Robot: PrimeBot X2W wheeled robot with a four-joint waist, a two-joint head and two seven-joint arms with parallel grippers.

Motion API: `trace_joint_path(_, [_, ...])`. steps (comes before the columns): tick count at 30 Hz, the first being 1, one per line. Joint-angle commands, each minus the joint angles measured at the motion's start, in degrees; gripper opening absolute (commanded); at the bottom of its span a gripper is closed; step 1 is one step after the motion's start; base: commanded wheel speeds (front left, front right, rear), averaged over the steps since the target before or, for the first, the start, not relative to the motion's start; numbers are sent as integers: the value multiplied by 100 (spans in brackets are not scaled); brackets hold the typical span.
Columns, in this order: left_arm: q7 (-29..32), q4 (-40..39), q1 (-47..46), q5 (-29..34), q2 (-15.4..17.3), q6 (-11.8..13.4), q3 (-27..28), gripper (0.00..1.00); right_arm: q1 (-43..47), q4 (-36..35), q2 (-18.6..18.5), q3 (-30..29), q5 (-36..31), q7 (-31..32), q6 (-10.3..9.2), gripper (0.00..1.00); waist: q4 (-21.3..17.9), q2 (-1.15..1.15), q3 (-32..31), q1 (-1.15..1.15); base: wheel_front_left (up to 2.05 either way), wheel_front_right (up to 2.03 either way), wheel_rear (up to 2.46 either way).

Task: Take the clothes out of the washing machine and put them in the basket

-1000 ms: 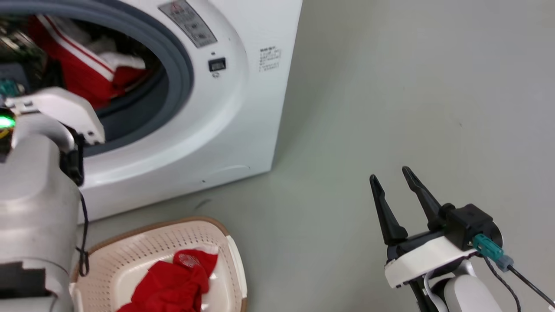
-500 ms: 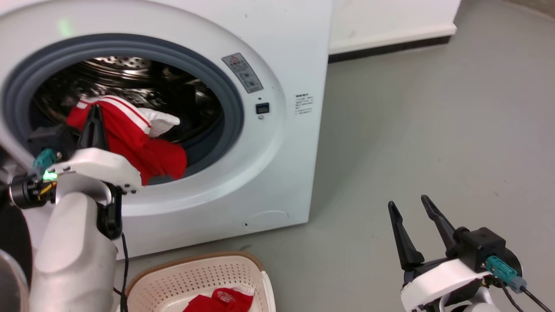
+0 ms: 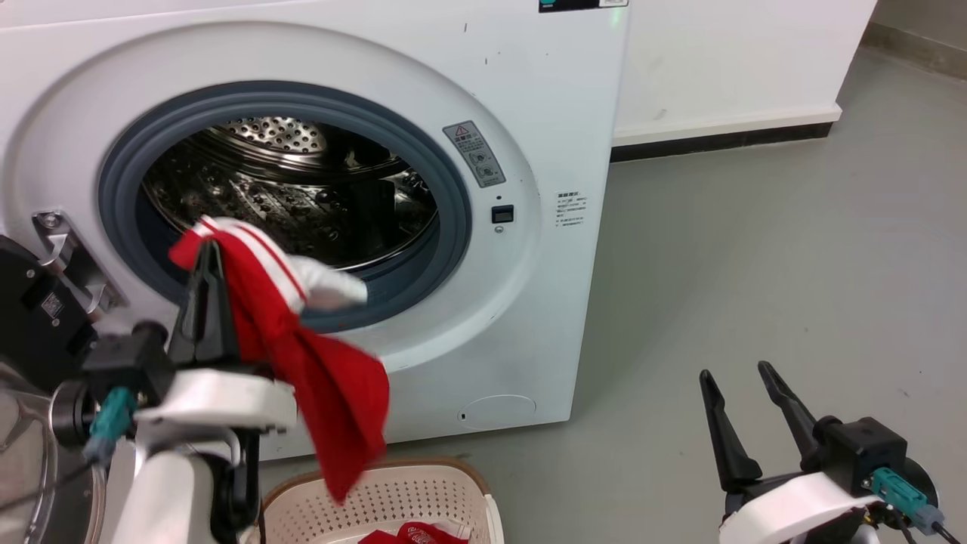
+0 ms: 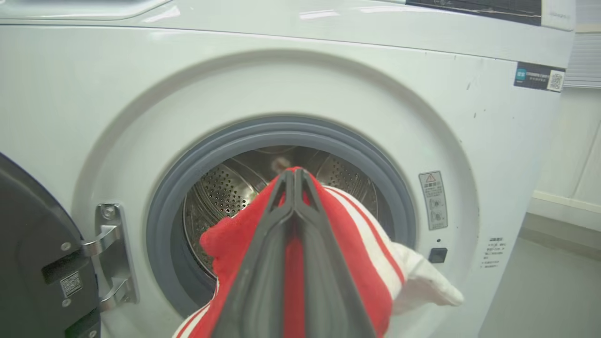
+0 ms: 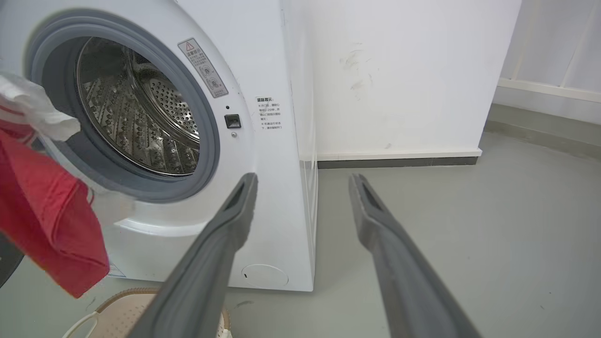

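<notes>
One red garment (image 3: 332, 393), thin white stripes

One washing machine (image 3: 529, 91), one basket (image 3: 430, 491), two red garments: a striped garment (image 3: 332, 385), a white-printed garment (image 3: 412, 534).

You'll see the red garment with white stripes (image 3: 325, 378) hanging outside the white washing machine (image 3: 544, 113), in front of its open grey-ringed porthole (image 3: 455, 223), above the cream basket (image 3: 442, 495), where a second red garment (image 3: 412, 533) lies near you
</notes>
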Motion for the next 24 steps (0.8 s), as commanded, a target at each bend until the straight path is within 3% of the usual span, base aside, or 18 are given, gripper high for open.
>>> trace_joint_path(1, [82,-307,225,22,-17,59,-18,0,106,-52,-1,-21,-44,17,-4,100,37,0,8,2,0,0,0])
trace_joint_path(6, [538,-1383,1084,70,-108,265,-145,0,88,-185,-1,-69,-106,78,-4,100,152,0,118,2,0,0,0])
trace_joint_path(10, [799,-1508,1647,17,-200,331,-291,0,70,-226,0,-82,-112,94,-4,100,241,0,235,2,0,0,0])
trace_joint_path(17, [540,-379,2113,-210,-475,256,-539,0,-109,-266,-1,-38,-100,60,-4,100,306,0,555,2,0,0,0])
trace_joint_path(24, [35,1433,1599,-511,-635,-5,-676,0,-342,-251,-1,-6,-79,-3,-4,100,304,0,1058,2,0,0,0])
